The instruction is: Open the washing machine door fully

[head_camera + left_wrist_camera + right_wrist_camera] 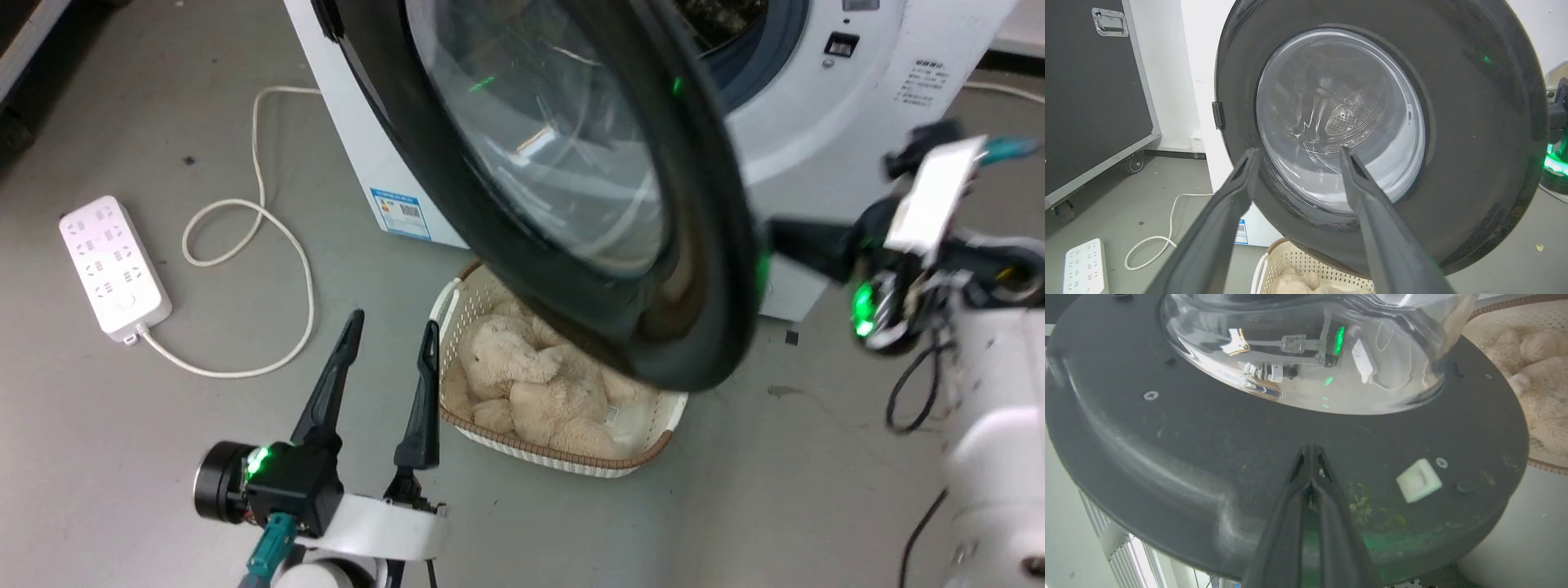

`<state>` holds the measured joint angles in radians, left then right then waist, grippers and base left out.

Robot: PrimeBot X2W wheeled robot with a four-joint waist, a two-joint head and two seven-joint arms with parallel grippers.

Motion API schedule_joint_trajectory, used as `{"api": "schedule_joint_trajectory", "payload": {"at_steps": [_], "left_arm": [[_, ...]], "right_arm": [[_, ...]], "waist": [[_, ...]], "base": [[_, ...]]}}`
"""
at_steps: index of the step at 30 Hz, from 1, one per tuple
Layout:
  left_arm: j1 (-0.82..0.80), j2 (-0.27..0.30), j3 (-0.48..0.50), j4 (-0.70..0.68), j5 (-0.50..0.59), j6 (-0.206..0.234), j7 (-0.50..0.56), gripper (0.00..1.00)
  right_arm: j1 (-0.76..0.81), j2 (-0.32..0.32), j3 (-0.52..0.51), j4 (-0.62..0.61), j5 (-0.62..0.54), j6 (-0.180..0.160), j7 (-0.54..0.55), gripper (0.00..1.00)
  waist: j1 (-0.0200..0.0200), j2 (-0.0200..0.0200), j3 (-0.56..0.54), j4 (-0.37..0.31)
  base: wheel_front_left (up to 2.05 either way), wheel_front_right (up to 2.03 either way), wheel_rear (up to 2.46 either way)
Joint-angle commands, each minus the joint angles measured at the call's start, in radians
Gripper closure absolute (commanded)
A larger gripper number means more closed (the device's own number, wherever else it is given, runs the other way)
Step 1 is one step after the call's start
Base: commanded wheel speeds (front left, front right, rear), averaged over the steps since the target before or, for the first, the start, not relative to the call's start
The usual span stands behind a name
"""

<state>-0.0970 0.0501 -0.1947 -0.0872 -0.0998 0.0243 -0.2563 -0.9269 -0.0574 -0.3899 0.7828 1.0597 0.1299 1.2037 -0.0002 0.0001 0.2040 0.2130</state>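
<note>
Access before the washing machine (816, 122) is barred by the swung-out washing machine door (702, 245). Passage beneath is blocked by a basket (563, 465) holding a plush toy (522, 367). Open floor (122, 457) is found leftward, crossed by a power strip (114, 265) and looped cable (310, 286).

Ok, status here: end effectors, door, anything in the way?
Left end effector open, empty. Right end effector shut, tips at inner face of washing machine door. Door partly open. Below its lower edge: laundry basket with plush toy.
</note>
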Motion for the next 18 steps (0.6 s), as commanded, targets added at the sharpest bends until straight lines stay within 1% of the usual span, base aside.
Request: {"api": "schedule_joint_trajectory", "payload": {"at_steps": [1, 8, 11, 15, 16, 18], "left_arm": [[0.024, 0.0, 0.0, 0.009, 0.005, -0.001, -0.006, 0.0], [0.05, 0.0, -0.014, 0.042, 0.0, -0.002, -0.006, 0.0], [0.064, 0.0, -0.027, 0.062, 0.005, -0.013, -0.006, 0.0], [0.076, 0.0, -0.028, 0.067, 0.011, -0.018, -0.006, 0.0], [0.081, 0.0, -0.027, 0.064, 0.009, -0.02, -0.006, 0.0], [0.085, 0.0, -0.024, 0.062, 0.01, -0.022, -0.006, 0.0]], "right_arm": [[0.055, 0.007, 0.052, -0.01, 0.042, 0.001, -0.001, 1.0], [0.206, 0.007, 0.308, -0.089, 0.267, 0.001, -0.052, 1.0], [0.258, 0.007, 0.424, -0.135, 0.352, 0.001, -0.08, 1.0], [0.312, 0.007, 0.558, -0.2, 0.436, 0.001, -0.138, 1.0], [0.341, 0.007, 0.642, -0.24, 0.46, 0.001, -0.179, 1.0], [0.355, 0.007, 0.67, -0.261, 0.457, 0.001, -0.213, 1.0]], "waist": [[0.0002, -0.0001, -0.013, 0.002], [0.0002, -0.0001, -0.041, 0.009], [0.0002, -0.0001, -0.048, 0.01], [0.0002, -0.0001, -0.051, 0.009], [0.0002, -0.0001, -0.052, 0.009], [0.0002, -0.0001, -0.053, 0.007]], "base": [[0.0, 0.0, 0.0], [0.0, 0.0, 0.0], [0.0, 0.0, 0.0], [0.0, 0.0, 0.0], [0.0, 0.0, 0.0], [0.0, 0.0, 0.0]]}}
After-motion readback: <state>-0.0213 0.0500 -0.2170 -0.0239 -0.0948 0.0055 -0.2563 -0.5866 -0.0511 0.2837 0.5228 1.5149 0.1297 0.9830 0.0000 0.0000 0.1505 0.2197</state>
